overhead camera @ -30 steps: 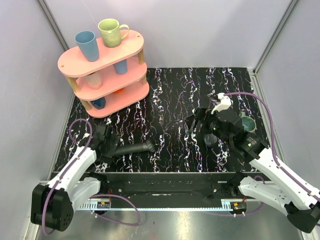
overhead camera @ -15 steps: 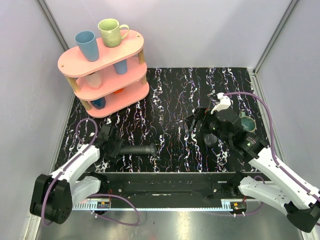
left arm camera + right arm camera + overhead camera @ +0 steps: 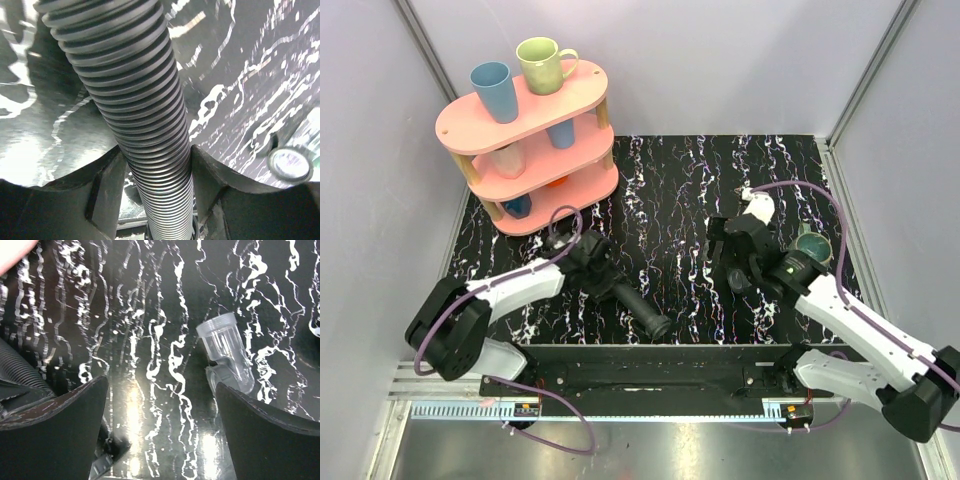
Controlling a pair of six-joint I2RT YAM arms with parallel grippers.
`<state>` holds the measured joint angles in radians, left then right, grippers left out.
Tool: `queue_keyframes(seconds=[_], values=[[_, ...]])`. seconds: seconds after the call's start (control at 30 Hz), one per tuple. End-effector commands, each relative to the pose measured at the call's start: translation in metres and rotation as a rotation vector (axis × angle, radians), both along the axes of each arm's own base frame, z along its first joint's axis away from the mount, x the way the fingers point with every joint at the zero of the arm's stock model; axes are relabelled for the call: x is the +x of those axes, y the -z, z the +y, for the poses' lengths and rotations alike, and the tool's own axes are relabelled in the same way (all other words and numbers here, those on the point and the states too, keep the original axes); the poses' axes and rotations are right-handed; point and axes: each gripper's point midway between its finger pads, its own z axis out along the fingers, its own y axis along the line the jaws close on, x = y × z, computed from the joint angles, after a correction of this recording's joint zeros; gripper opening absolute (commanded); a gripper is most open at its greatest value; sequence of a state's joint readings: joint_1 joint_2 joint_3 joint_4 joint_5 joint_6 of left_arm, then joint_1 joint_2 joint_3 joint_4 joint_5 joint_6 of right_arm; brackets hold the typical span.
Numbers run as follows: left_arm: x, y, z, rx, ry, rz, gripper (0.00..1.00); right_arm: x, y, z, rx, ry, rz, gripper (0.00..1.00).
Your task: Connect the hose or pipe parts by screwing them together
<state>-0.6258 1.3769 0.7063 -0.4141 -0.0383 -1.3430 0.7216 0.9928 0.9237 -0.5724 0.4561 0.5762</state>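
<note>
Left claw (image 3: 155, 167) clamps the black ribbed hose (image 3: 125, 75) — right claw (image 3: 162, 400) gapes wide near the translucent fitting (image 3: 225, 352).

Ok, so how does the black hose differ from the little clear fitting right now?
The hose is black, ribbed and long; the fitting is see-through, mostly smooth and short. The hose is clamped between the fingers of the left end effector; the fitting lies loose on the table, untouched, in front of the open right end effector. Both are round tubes.
</note>
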Motion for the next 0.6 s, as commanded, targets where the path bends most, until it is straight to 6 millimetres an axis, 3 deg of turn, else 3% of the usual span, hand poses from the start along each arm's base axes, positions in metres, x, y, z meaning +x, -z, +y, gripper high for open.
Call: queue_keyframes(seconds=[0.0,0.2,0.27,0.4,0.5,0.57], values=[[0.004,-0.017,-0.051,-0.118,0.126,-0.054,0.57,0.007,0.006,-0.018,-0.098,0.07,0.029,0.98],[-0.002,-0.015,-0.066,-0.14,0.16,-0.054,0.66,0.018,0.039,-0.04,-0.065,0.126,0.139,0.93],[-0.002,-0.018,-0.07,-0.166,0.178,-0.063,0.81,0.02,0.044,-0.04,-0.034,0.119,0.158,0.92],[0.0,-0.033,-0.076,-0.186,0.229,-0.118,0.99,0.02,0.043,-0.018,0.01,-0.014,0.154,0.92],[0.003,-0.054,-0.077,-0.204,0.263,-0.188,0.99,0.013,0.046,0.004,0.055,-0.149,0.187,0.93],[0.003,-0.068,-0.075,-0.211,0.28,-0.236,0.99,0.013,0.052,0.003,0.039,-0.144,0.208,0.93]])
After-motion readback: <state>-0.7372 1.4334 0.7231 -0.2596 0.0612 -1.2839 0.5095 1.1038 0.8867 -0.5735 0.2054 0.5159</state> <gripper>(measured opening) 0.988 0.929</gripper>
